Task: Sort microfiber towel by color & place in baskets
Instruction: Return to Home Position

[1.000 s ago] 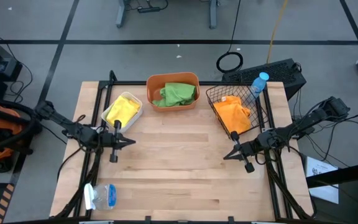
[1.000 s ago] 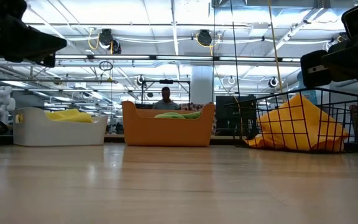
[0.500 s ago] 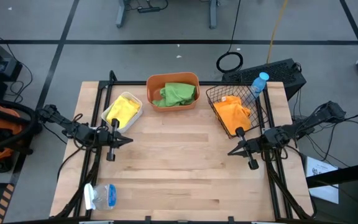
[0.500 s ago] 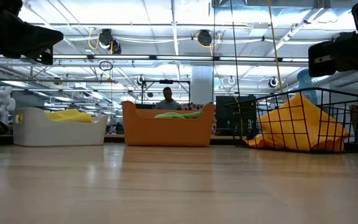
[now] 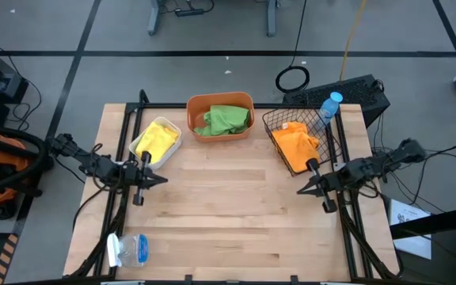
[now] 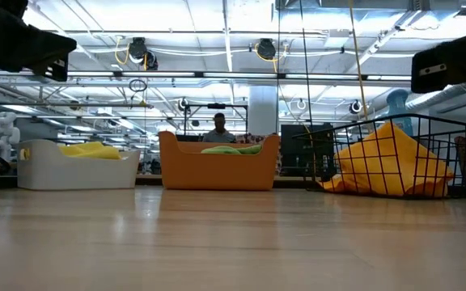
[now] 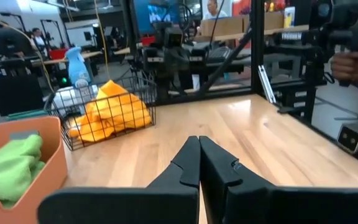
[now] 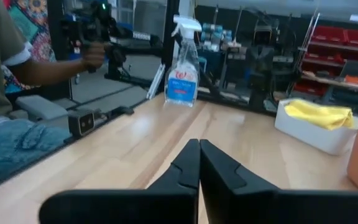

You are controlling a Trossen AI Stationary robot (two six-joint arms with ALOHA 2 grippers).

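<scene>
High view, asks the first: is any cloth loose on the worktop (image 5: 228, 222)?

The second: None that I can find. The yellow towels (image 5: 158, 136) lie crumpled in the white rounded tub (image 5: 135, 148). The green towels (image 5: 228, 119) are in the orange rectangular tub (image 5: 220, 99), and the orange towels (image 5: 299, 146) are in the black wire-mesh basket (image 5: 274, 119). All three containers sit in a row along the far edge.

The first: Which way do they lie from the jaws?

The second: To the far side of both. The left gripper (image 5: 163, 180) hangs just beside the white tub's near corner and points toward the worktop's middle. The right gripper (image 5: 300, 190) hangs near the mesh basket's near end and points inward too. The left arm is nearer the yellow, the right is nearer the orange, and the green lies between them. Each wrist view shows its jaws pressed together with nothing between them.

The first: Then the move?

The second: I judge the sorting done. What remains is drawing each arm outward, away from the row, and no container seems to stand in that path.

The first: And the stuff itself?

The second: The towels are soft and plush, slumped in loose heaps. The tubs are smooth moulded plastic, and the basket is thin open wire set slantwise. The worktop is pale jointed wood. A clear bottle with a blue cap (image 5: 330, 105) stands just behind the basket, and a spray bottle (image 5: 129, 249) is near the near left corner.
</scene>
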